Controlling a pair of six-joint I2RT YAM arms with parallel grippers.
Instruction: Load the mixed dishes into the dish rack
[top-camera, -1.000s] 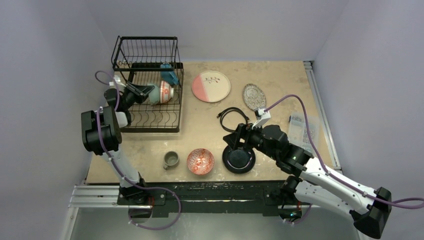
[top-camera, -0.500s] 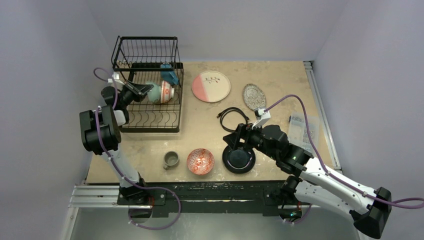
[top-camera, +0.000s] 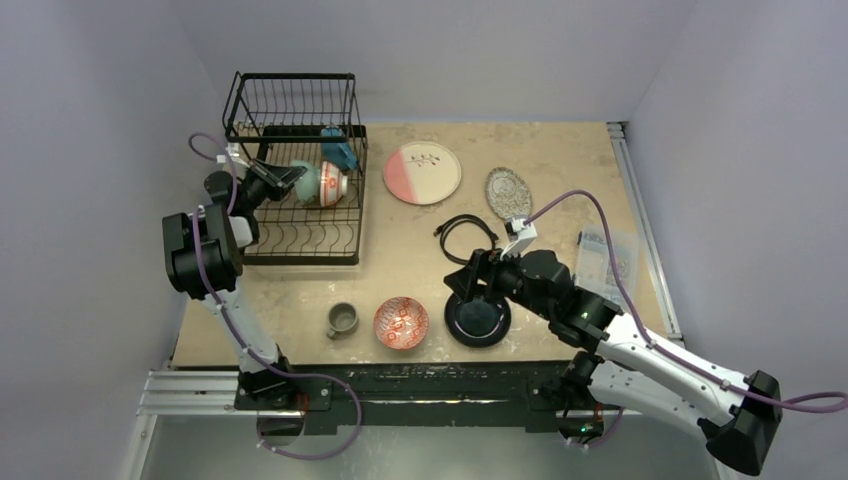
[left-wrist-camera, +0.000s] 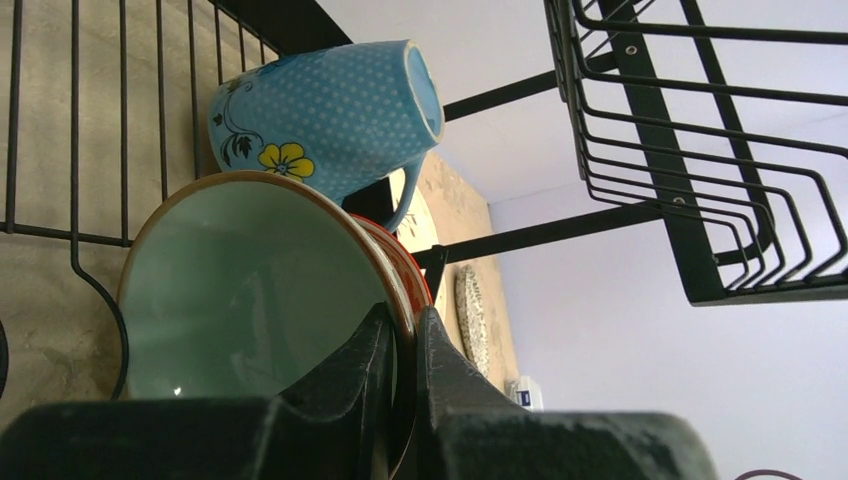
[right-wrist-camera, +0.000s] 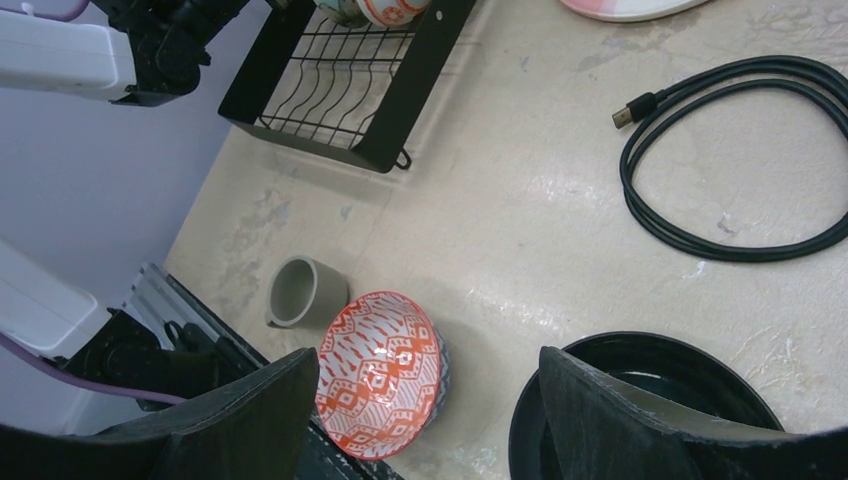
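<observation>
**Left pinches bowl in rack – right spread over plate**

Upper left of the top view: the left gripper (top-camera: 286, 178) is pressed together on the rim of the mint-green ceramic bowl (top-camera: 318, 185). The bowl stands on edge in the lower tray of the black wire dish rack (top-camera: 300, 256), touching the blue dotted mug (left-wrist-camera: 330, 120). Lower centre-right, the right gripper (top-camera: 468, 286) hangs spread just above the round black plate (top-camera: 480, 322).

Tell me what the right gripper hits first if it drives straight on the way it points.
Most likely the bare table between the red-patterned bowl and the black plate. The open right gripper straddles that gap, but one finger lines up with the plate's rim and may touch first; depth is unclear.
</observation>
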